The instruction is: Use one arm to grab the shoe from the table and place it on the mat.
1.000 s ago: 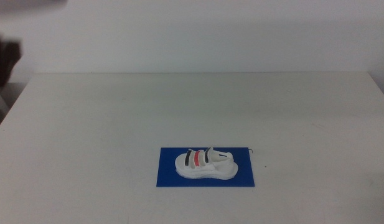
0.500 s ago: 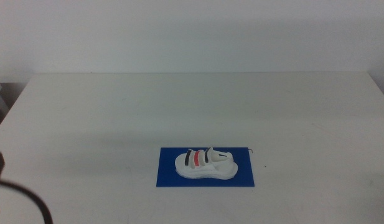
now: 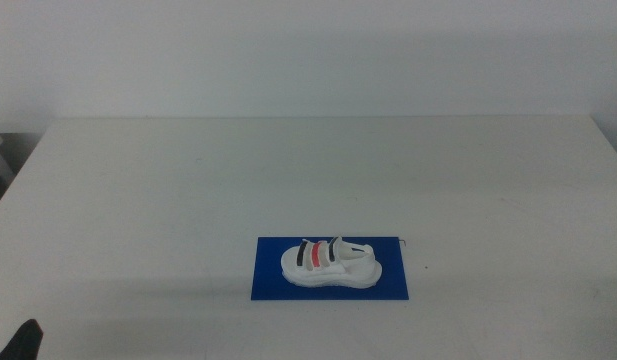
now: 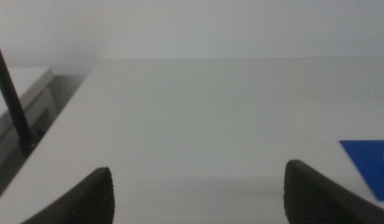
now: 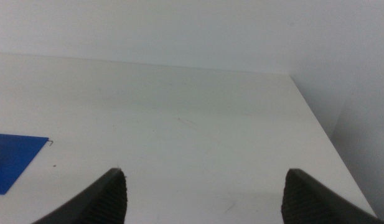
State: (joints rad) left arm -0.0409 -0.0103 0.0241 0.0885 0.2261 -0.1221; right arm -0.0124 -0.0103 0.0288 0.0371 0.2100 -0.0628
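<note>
The small white shoe [image 3: 330, 264] with two black straps and one red strap lies on the deep-blue mat [image 3: 270, 282] at the front middle of the white table [image 3: 308, 170]. A dark bit of the left arm [image 3: 23, 343] shows at the bottom left corner of the middle view. My left gripper [image 4: 198, 193] is open and empty over the table's left side, with a corner of the mat [image 4: 369, 174] in its view. My right gripper [image 5: 204, 196] is open and empty over the table's right side; a corner of the mat [image 5: 11, 160] shows there too.
The table's left edge, a pale cabinet [image 4: 17, 118] and a black cable [image 4: 11, 99] show in the left wrist view. The table's right edge [image 5: 322, 130] shows in the right wrist view. A white wall stands behind the table.
The left arm has dropped from the upper left of the middle view to the bottom left corner, leaving only a dark tip. The shoe and mat have not moved.
</note>
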